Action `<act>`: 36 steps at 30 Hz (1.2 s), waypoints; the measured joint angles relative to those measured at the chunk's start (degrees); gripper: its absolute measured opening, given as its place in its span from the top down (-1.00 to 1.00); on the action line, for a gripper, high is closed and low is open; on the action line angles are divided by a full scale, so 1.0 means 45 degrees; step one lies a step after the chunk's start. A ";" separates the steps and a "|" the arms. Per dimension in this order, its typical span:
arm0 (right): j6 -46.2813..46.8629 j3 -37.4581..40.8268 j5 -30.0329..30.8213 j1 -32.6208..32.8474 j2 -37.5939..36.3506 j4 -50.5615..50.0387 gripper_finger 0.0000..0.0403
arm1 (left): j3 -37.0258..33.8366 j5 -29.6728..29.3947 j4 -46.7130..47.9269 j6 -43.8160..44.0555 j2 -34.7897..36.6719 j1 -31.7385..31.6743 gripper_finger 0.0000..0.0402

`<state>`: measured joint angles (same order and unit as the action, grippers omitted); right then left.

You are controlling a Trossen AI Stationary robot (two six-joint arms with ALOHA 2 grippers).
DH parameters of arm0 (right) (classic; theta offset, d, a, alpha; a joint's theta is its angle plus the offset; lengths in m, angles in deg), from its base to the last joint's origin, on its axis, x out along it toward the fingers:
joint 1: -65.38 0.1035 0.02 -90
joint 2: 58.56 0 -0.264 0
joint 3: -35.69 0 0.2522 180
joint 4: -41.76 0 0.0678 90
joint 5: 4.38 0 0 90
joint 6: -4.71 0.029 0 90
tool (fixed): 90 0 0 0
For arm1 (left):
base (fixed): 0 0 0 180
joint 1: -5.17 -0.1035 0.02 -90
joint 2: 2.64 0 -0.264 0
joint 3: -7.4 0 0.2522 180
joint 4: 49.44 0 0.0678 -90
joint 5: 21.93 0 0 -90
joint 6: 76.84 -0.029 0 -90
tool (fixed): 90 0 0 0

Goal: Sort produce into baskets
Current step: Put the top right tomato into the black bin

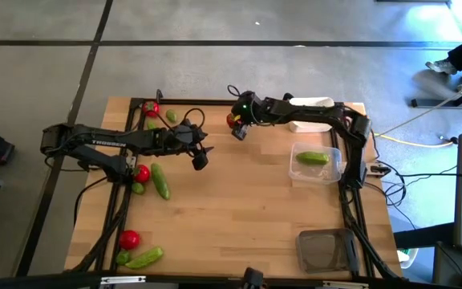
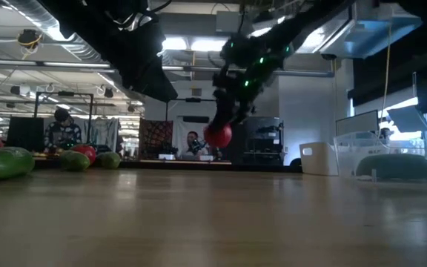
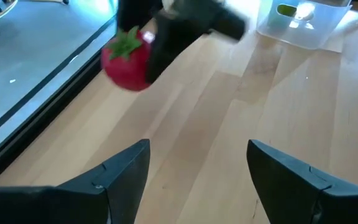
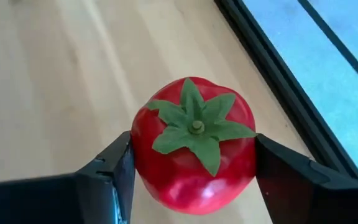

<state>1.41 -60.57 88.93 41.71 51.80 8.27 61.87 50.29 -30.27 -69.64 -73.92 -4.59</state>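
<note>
My right gripper is shut on a red tomato above the table's far middle; the tomato also shows in the low view and the left wrist view. My left gripper is open and empty over the table's middle, its fingers apart, just left of the tomato. A white basket stands at the far right, partly under my right arm. A clear basket holds a green pod. A dark grey basket stands at the near right. My right gripper pinches the tomato between its two fingers, one on each of two opposite sides. The green leafy top faces the wrist camera. The fingers come from above, pointing down. The tomato hangs below them, lifted clear of the table.
Loose produce lies on the table's left: a tomato and green pieces at the far left, a tomato and pod under my left arm, a tomato and pod at the near left. People show in the room behind.
</note>
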 joint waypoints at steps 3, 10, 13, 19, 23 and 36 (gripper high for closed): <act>-0.0004 0.0000 -0.0006 0.0452 -0.0645 -0.0895 -0.18 | 0.0000 0.0000 0.0000 0.0024 0.0000 0.0000 -0.32; 0.0206 0.0000 -0.0115 0.1724 -0.2097 -0.3562 -0.18 | 0.0000 0.0000 -0.0001 0.0010 0.0000 0.0005 -0.32; 0.0624 0.0000 0.0244 0.2351 -0.2672 -0.4621 -0.18 | 0.0000 0.0000 -0.0005 0.0015 0.0000 0.0005 -0.32; 0.1367 0.0000 0.1159 0.3674 -0.3789 -0.6191 -0.18 | 0.0000 0.0000 -0.0005 0.0029 0.0000 0.0005 -0.32; 0.2021 0.0000 0.1677 0.4567 -0.4364 -0.7093 -0.18 | 0.0000 0.0000 -0.0005 0.0034 0.0000 0.0005 -0.32; 0.5169 0.0019 0.2537 0.7474 -0.5108 -0.9688 -0.18 | 0.0000 0.0000 -0.0005 0.0042 0.0005 0.0005 -0.32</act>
<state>24.67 -60.49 100.35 75.34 28.81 -35.33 61.87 50.29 -30.29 -69.45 -73.90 -4.56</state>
